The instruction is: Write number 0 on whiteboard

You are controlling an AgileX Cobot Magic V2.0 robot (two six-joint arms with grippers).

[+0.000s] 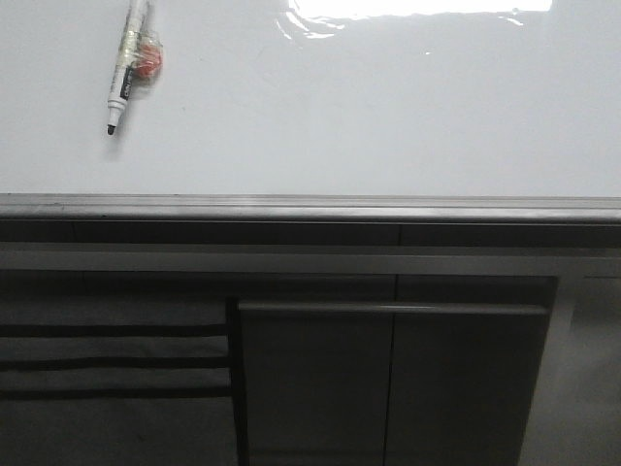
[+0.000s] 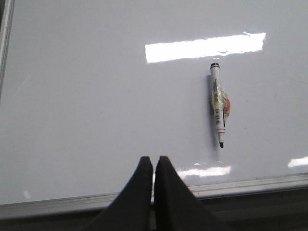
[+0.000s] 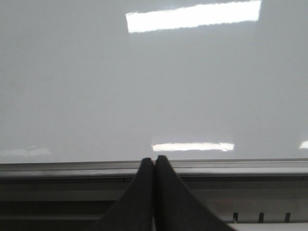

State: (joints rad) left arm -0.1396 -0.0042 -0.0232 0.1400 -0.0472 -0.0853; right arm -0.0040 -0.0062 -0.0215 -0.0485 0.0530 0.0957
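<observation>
The glossy whiteboard [image 1: 320, 107] lies flat, with its grey metal edge strip along the near side. No number 0 shows on it. An uncapped white marker [image 1: 127, 64] with a small red wrapped thing beside it lies at the board's far left, black tip toward me; in the left wrist view the marker [image 2: 219, 105] is ahead and to one side of the fingers. My left gripper [image 2: 153, 160] is shut and holds nothing, hovering over the board's near edge. My right gripper [image 3: 154, 159] is shut and holds nothing, at the whiteboard's [image 3: 154, 77] edge strip. Neither gripper shows in the front view.
Bright light glare [image 1: 408, 12] lies on the far part of the board. Below the near edge strip [image 1: 310, 206] stand grey cabinet panels [image 1: 388, 379] and dark slats [image 1: 112, 364].
</observation>
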